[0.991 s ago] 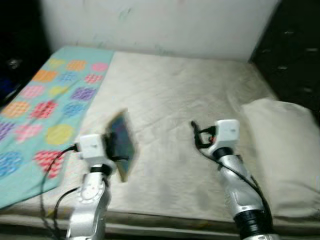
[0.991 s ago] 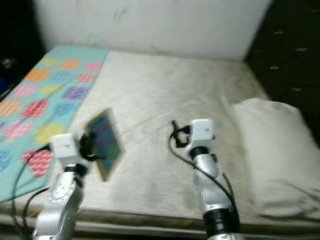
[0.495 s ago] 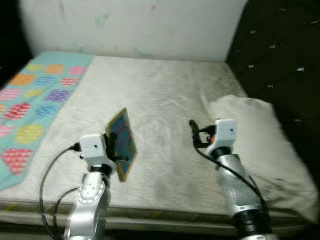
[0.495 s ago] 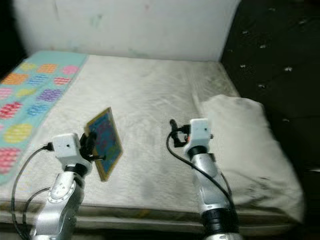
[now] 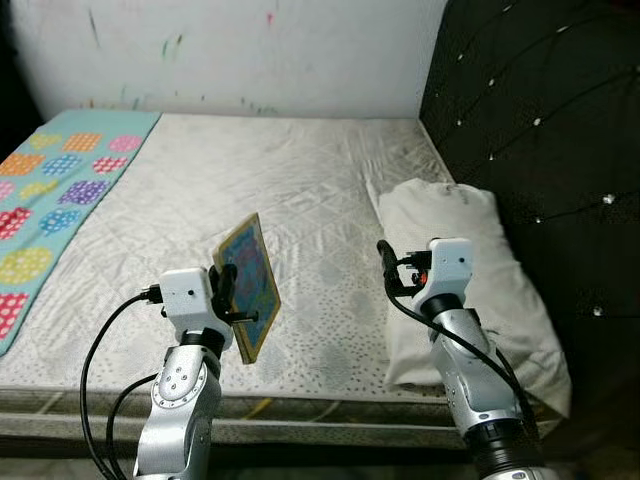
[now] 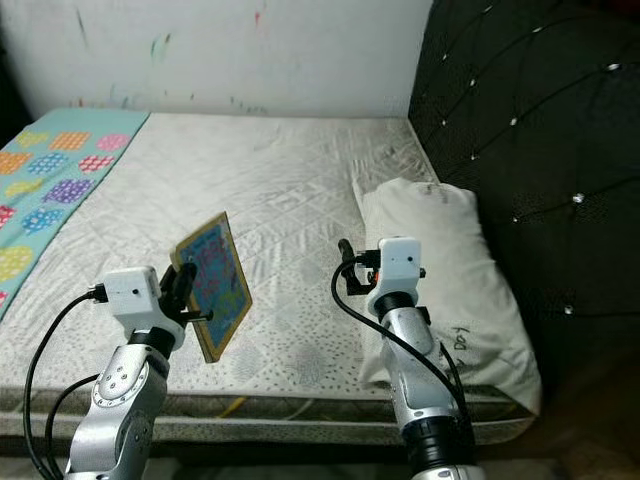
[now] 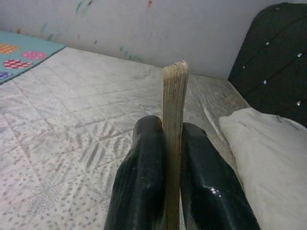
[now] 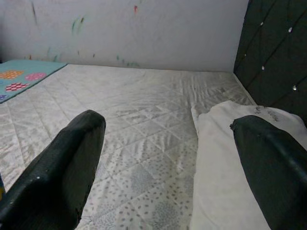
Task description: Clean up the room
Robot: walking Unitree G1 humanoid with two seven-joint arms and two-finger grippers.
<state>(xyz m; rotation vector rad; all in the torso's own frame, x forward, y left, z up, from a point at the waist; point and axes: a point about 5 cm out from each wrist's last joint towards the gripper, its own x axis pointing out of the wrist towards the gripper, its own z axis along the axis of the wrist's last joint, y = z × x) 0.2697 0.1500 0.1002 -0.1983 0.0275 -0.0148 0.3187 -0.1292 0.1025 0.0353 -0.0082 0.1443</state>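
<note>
Book (image 5: 247, 284): a thin, colourful hardcover held upright above the near edge of the bed, in front of the robot.
Handling: it looks stiff and light; a grip on the near side edge, as now, seems enough.
Left hand (image 7: 165, 167): closed on the book, one finger on each cover.
Right hand (image 8: 168, 163): wide open, holding nothing, above the mattress beside the pillow (image 5: 470, 260).
Bed (image 5: 310, 180): bare quilted mattress, patterned blanket (image 5: 50, 200) on the left.
Room: marked white wall, dark padded headboard (image 5: 540, 120) on the right.
</note>
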